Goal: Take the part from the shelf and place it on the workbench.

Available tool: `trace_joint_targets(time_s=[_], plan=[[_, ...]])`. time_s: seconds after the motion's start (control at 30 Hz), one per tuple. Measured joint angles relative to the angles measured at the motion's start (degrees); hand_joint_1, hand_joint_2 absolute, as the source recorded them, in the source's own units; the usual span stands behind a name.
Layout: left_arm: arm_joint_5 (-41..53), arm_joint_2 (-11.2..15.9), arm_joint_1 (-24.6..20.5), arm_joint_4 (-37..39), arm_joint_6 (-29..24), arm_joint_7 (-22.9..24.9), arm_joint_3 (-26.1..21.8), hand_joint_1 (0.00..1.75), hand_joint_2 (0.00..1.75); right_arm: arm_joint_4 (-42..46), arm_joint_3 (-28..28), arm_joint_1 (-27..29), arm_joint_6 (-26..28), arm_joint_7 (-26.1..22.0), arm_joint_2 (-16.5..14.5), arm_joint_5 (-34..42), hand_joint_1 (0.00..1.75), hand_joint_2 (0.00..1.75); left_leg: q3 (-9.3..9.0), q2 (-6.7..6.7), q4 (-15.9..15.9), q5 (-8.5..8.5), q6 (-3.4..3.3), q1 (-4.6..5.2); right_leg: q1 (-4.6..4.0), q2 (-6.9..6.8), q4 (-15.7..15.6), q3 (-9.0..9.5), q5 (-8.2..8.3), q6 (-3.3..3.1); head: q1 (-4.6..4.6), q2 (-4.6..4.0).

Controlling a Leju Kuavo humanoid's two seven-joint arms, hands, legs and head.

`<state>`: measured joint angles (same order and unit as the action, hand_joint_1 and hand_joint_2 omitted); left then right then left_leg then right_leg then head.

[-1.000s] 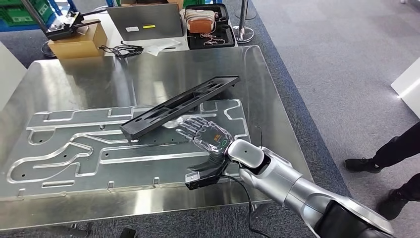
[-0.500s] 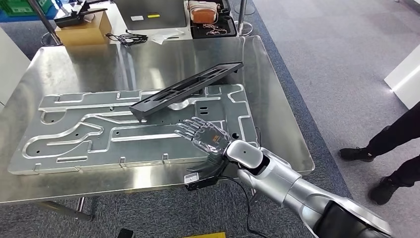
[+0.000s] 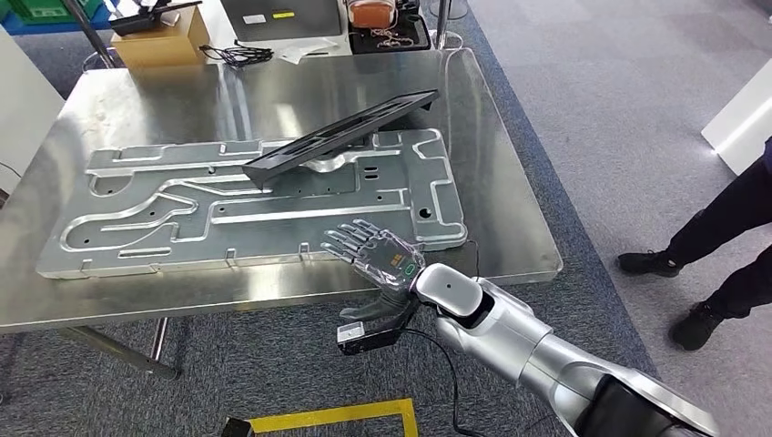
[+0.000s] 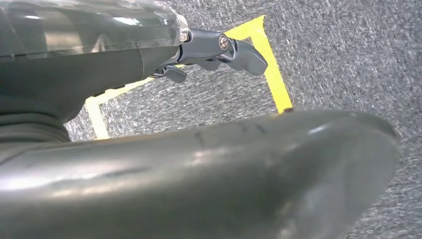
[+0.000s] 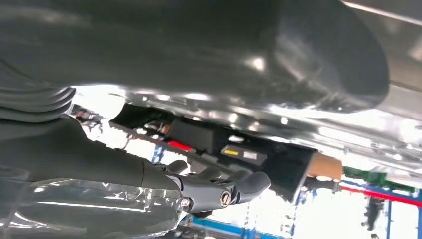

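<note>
Steel workbench (image 3: pixel 510 228) carries the black part (image 3: pixel 341 139); right hand (image 3: pixel 378 259), fingers spread and empty, has withdrawn toward six o'clock, to the edge.

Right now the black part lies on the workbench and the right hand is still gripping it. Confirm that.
Not quite: in the head view the right hand is open and clear of the black part, near the workbench front edge. The part does lie on the workbench.

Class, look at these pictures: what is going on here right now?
The black part lies tilted across the metal plate on the workbench, and nothing holds it. The right robot hand hovers open and empty over the bench's near edge. The left robot hand hangs over the floor. A person stands nearby.
</note>
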<state>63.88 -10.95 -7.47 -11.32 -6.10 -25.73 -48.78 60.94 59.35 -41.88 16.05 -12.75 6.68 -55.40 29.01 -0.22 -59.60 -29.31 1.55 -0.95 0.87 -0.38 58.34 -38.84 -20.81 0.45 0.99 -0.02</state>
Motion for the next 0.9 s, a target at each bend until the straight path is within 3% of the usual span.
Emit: trace_joint_targets(time_s=[0.07, 0.17, 0.2, 0.3, 0.33, 0.37, 0.4, 0.47, 0.5, 0.57, 0.63, 0.67, 0.77, 0.8, 0.83, 0.87, 0.9], plan=[[-0.02, 0.00, 0.03, 0.00, 0.00, -0.03, 0.00, 0.00, 0.00, 0.04, -0.22, 0.06, 0.09, -0.08, -0.14, 0.01, 0.00, 0.00, -0.33, -0.18, 1.34, -0.50, -0.77, 0.23, -0.10, 0.02, 0.03, -0.11, 0.51, 0.38, -0.02, 0.00], [-0.02, 0.00, 0.07, 0.00, 0.00, -0.04, 0.00, 0.00, 0.00, 0.04, -0.25, 0.05, 0.11, -0.11, -0.15, 0.01, 0.00, 0.00, -0.23, -0.18, 1.47, -0.48, -0.80, 0.22, -0.11, 0.00, 0.05, -0.10, 0.62, 0.43, -0.03, 0.00], [-0.02, -0.01, 0.07, 0.00, 0.01, -0.05, -0.01, 0.00, 0.00, 0.03, -0.27, 0.16, 0.19, -0.21, -0.23, 0.04, 0.00, 0.00, 0.03, -0.10, 1.52, -0.02, -1.36, 0.21, 0.00, 0.05, -0.01, -0.27, 0.66, 0.74, -0.03, 0.00], [-0.03, -0.02, 0.08, 0.00, 0.00, -0.07, -0.04, 0.00, 0.00, -0.10, -0.93, 1.57, 1.25, -1.50, -0.72, 2.02, 0.00, 0.00, 4.30, 0.20, 1.52, 4.04, -3.88, 0.78, 0.27, 0.17, 12.69, -3.69, -8.41, 1.75, -0.01, 0.00], [-0.02, -0.02, 0.09, 0.00, -0.01, -0.07, -0.04, 0.00, 0.00, -0.22, -1.31, 2.33, 1.84, -2.16, -0.91, 3.06, 0.00, 0.00, 5.89, 0.21, 1.47, 5.25, -4.18, 1.09, 0.14, 0.17, 16.91, -4.02, -10.70, 1.61, -0.01, 0.00], [0.01, -0.02, 0.10, 0.00, -0.02, -0.07, -0.04, 0.00, 0.00, -0.39, -1.66, 3.10, 2.47, -2.77, -1.16, 3.86, 0.00, 0.00, 6.72, 0.19, 1.44, 5.87, -4.22, 1.35, -0.06, 0.18, 16.44, -2.53, -9.37, 1.18, -0.01, 0.00], [0.04, -0.02, 0.10, 0.00, -0.02, -0.07, -0.04, 0.00, 0.00, -0.58, -2.00, 3.88, 3.17, -3.39, -1.49, 4.54, 0.00, 0.00, 7.48, 0.17, 1.42, 6.48, -4.23, 1.61, -0.39, 0.21, 13.90, 0.01, -7.95, 0.50, -0.01, 0.00], [0.07, -0.24, 0.07, -0.01, -0.02, -0.06, -0.04, 0.00, 0.00, -0.98, -2.71, 5.22, 4.50, -4.59, -2.43, 5.76, 0.00, 0.00, 8.53, 0.18, 1.39, 7.58, -4.09, 1.97, -1.31, 0.14, 5.12, 6.69, -7.84, -1.29, 0.00, 0.00], [0.06, -0.36, 0.03, -0.01, -0.02, -0.07, -0.04, 0.00, 0.00, -1.21, -3.14, 5.86, 5.08, -5.09, -2.93, 6.32, 0.00, 0.00, 8.78, 0.24, 1.51, 8.14, -3.91, 2.01, -1.69, 0.07, 1.50, 9.10, -8.45, -1.80, 0.01, 0.00], [0.01, -0.48, -0.02, -0.02, -0.04, -0.10, -0.04, 0.00, 0.00, -1.77, -3.96, 7.20, 5.86, -6.23, -3.95, 7.62, 0.00, 0.00, 8.96, 0.36, 1.99, 9.32, -3.38, 1.80, -2.12, -0.08, -1.96, 10.80, -8.83, -2.17, 0.01, 0.00], [-0.09, -0.44, 0.10, -0.02, -0.11, -0.14, -0.04, 0.00, 0.00, -2.57, -4.58, 8.70, 6.16, -7.56, -4.95, 9.22, 0.00, 0.00, 9.31, 0.32, 1.95, 9.09, -2.71, 1.63, -1.91, -0.23, -2.86, 10.37, -7.21, -2.37, 0.01, 0.00], [-0.16, -0.42, 0.22, -0.02, -0.16, -0.15, -0.05, 0.00, 0.00, -3.04, -4.85, 9.39, 6.21, -8.19, -5.47, 10.00, 0.00, 0.00, 9.79, 0.25, 0.89, 7.50, -2.35, 1.59, -1.66, -0.33, -3.32, 9.93, -6.38, -2.50, 0.02, 0.00], [-0.43, -0.23, 0.38, -0.02, -0.32, -0.22, -0.06, 0.00, 0.00, -4.79, -5.75, 11.30, 6.57, -9.80, -7.26, 11.91, 0.00, 0.00, 12.22, 0.16, -8.45, -0.65, -1.14, 0.98, -1.25, -0.41, -3.39, 7.50, -4.19, -2.56, 0.02, 0.00], [-0.52, -0.15, 0.42, -0.02, -0.41, -0.26, -0.06, 0.00, 0.00, -5.55, -6.05, 11.94, 6.71, -10.22, -7.86, 12.34, 0.00, 0.00, 12.66, 0.17, -11.92, -1.87, -0.71, 0.67, -1.11, -0.45, -3.18, 6.46, -3.53, -2.37, 0.02, 0.00], [-0.62, -0.05, 0.48, -0.02, -0.52, -0.30, -0.07, 0.00, 0.00, -6.35, -6.30, 12.53, 6.81, -10.58, -8.39, 12.71, 0.00, 0.00, 12.46, 0.18, -14.07, -1.61, -0.27, 0.36, -0.92, -0.51, -2.89, 5.35, -2.91, -2.12, 0.02, 0.00], [-0.70, 0.03, 0.54, -0.02, -0.64, -0.33, -0.09, 0.00, 0.00, -7.10, -6.55, 13.06, 6.86, -10.92, -8.87, 13.05, 0.00, 0.00, 11.44, 0.18, -14.49, -0.21, 0.19, 0.03, -0.67, -0.57, -2.48, 4.18, -2.33, -1.81, 0.02, 0.00], [-0.78, 0.11, 0.59, -0.02, -0.75, -0.36, -0.11, 0.00, 0.00, -7.78, -6.82, 13.53, 6.85, -11.31, -9.37, 13.40, 0.00, 0.00, 9.41, 0.19, -12.89, 1.55, 0.65, -0.32, -0.38, -0.59, -1.93, 2.95, -1.81, -1.44, 0.02, 0.00]])
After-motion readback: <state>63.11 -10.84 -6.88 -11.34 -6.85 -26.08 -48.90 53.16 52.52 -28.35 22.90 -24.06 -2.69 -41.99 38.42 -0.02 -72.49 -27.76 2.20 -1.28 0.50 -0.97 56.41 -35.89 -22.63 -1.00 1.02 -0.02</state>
